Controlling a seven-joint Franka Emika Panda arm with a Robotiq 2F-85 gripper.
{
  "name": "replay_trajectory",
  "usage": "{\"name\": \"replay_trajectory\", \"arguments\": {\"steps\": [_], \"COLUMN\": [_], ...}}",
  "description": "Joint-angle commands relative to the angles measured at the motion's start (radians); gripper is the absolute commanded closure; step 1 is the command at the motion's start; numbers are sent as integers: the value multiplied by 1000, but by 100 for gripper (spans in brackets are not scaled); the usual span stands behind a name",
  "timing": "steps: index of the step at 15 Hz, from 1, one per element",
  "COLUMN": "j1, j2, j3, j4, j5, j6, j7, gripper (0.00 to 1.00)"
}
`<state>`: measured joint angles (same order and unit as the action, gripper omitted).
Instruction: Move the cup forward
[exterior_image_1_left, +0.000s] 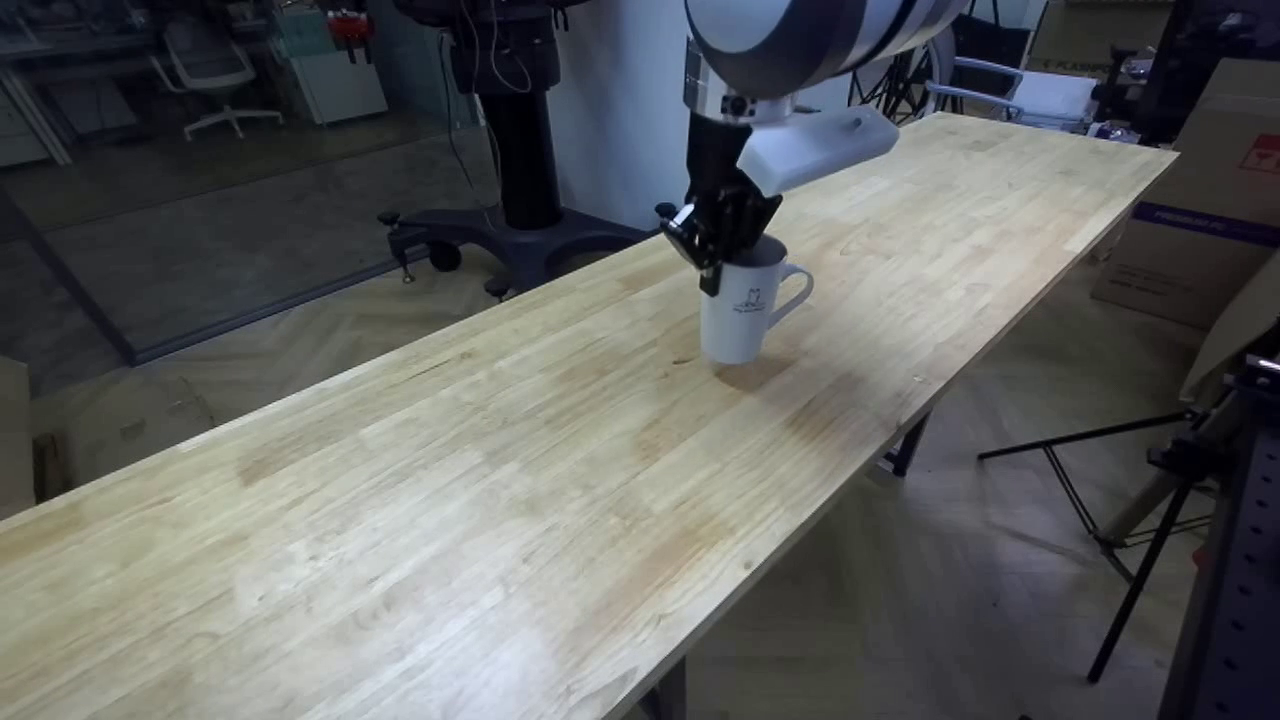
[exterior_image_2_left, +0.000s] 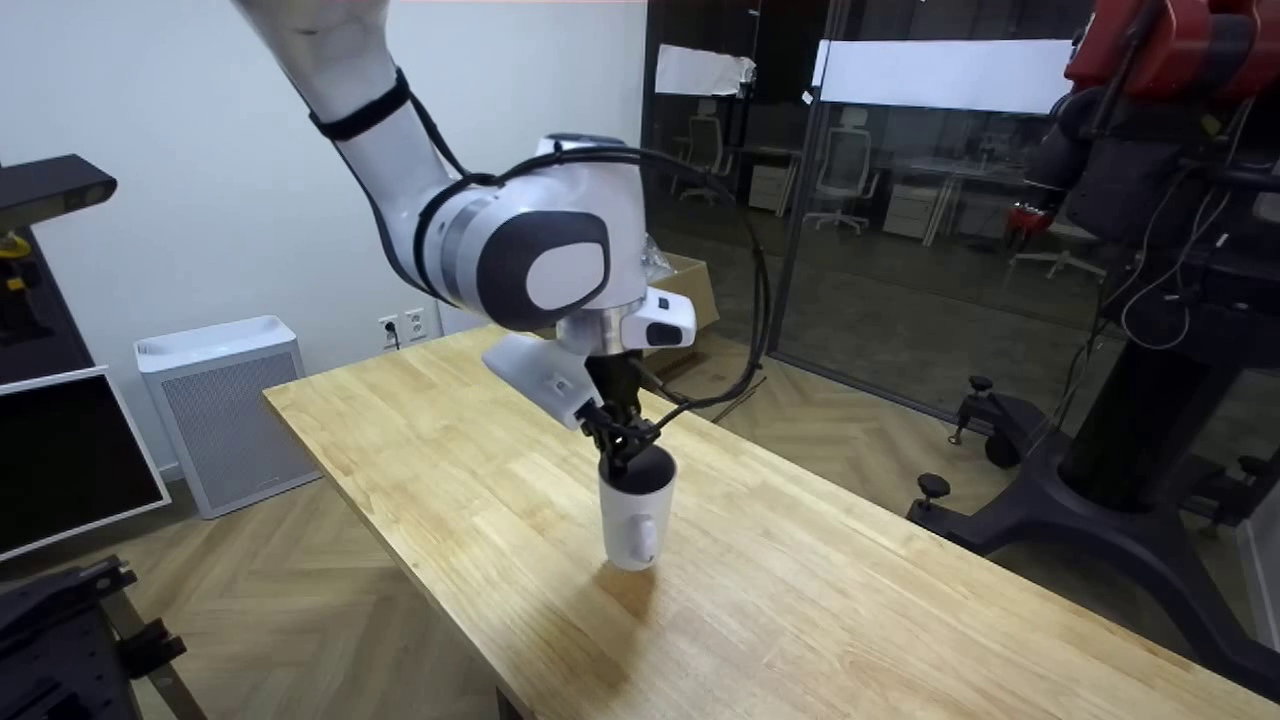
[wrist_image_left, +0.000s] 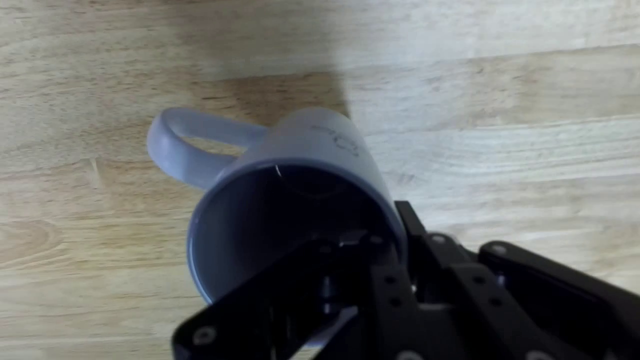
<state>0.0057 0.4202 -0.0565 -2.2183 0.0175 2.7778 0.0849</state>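
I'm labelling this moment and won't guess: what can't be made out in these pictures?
Print on the cup: too small to read in an exterior view, blurred in the wrist view.
Inner bottom of the cup: too dark in the wrist view, where the gripper also covers part of the inside.
Upper end of the arm: cut off by the top edge in both exterior views.

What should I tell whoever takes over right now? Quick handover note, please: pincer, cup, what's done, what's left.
Pincer: shut on the wall of the cup, gripping it from inside and outside.
Cup: over the table, apparently just off it; the gap is too slight to be sure.
Done: cup gripped.
Left: how much of the forward move is made can't be told; likely finish it, set the cup down, then release.
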Motion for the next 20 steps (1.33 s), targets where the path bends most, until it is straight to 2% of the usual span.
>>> {"name": "replay_trajectory", "arguments": {"steps": [1,4,7,11,20], "j1": [11,-6,-14,-8,2], "j2": [54,115,180,248,348], "j3": [-56,-67,-70,-77,-92], "j4": [161,289,385,468,594], "j5": [-3,7,9,24,33], "j6": [-145,-316,-390,-336,-349], "j7": [107,145,177,239,325], "gripper": [98,98,98,98,98]}}
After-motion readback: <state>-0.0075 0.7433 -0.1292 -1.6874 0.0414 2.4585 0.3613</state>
